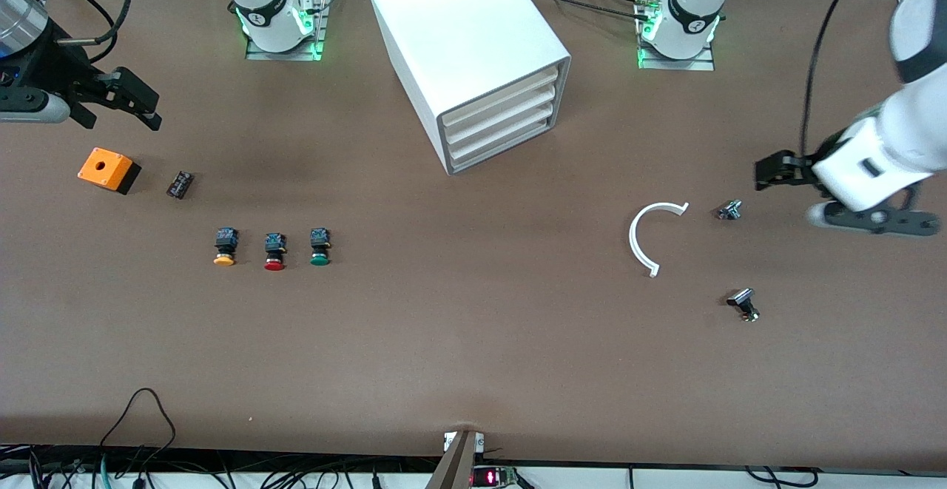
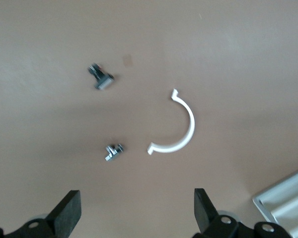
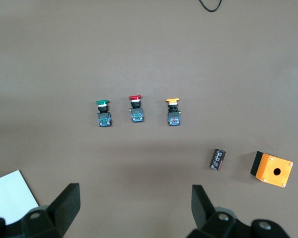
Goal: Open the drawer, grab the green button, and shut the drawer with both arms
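The white cabinet (image 1: 473,45) stands at the table's middle, near the bases, with all four cream-fronted drawers (image 1: 499,123) shut. The green-capped button (image 1: 319,246) lies on the table toward the right arm's end, beside a red-capped one (image 1: 274,251) and a yellow-capped one (image 1: 225,246). The green button also shows in the right wrist view (image 3: 104,113). My right gripper (image 1: 118,115) hangs open and empty above the table near an orange box; its open fingers frame bare table in its wrist view (image 3: 134,206). My left gripper (image 1: 766,172) is open and empty over the left arm's end (image 2: 136,210).
An orange box (image 1: 109,169) and a small black part (image 1: 180,184) lie near the right gripper. A white curved strip (image 1: 651,234) and two small metal parts (image 1: 730,210) (image 1: 743,304) lie near the left gripper. Cables run along the table's front edge.
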`<action>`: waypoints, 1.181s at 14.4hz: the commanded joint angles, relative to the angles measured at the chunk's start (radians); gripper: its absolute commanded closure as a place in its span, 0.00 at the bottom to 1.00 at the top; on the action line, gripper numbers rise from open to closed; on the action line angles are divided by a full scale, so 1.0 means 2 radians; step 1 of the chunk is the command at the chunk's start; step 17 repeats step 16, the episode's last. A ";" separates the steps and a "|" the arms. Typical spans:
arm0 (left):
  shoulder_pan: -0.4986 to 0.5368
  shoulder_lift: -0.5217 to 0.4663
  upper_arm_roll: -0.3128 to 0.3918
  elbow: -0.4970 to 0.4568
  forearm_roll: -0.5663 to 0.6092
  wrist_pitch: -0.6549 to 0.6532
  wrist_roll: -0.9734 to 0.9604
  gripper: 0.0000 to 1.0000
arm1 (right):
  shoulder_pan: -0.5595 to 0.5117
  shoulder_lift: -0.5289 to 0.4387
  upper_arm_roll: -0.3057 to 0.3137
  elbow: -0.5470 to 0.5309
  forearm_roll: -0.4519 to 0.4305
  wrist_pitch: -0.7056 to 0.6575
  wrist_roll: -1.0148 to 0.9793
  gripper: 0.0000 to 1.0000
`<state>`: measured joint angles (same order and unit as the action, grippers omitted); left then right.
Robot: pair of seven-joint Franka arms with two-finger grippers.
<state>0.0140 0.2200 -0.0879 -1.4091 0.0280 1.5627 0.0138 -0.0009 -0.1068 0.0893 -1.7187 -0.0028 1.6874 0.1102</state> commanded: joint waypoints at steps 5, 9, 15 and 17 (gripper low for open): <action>-0.010 -0.146 0.022 -0.193 -0.012 0.105 0.008 0.00 | -0.005 0.007 0.004 0.012 -0.005 -0.007 0.002 0.01; -0.006 -0.146 0.019 -0.185 -0.008 0.087 0.010 0.00 | -0.005 0.007 0.004 0.012 -0.005 -0.007 0.002 0.01; -0.005 -0.145 0.016 -0.184 -0.006 0.088 0.008 0.00 | -0.005 0.007 0.004 0.012 -0.005 -0.007 0.001 0.01; -0.005 -0.145 0.016 -0.184 -0.006 0.086 0.008 0.00 | -0.005 0.007 0.004 0.012 -0.005 -0.007 0.001 0.01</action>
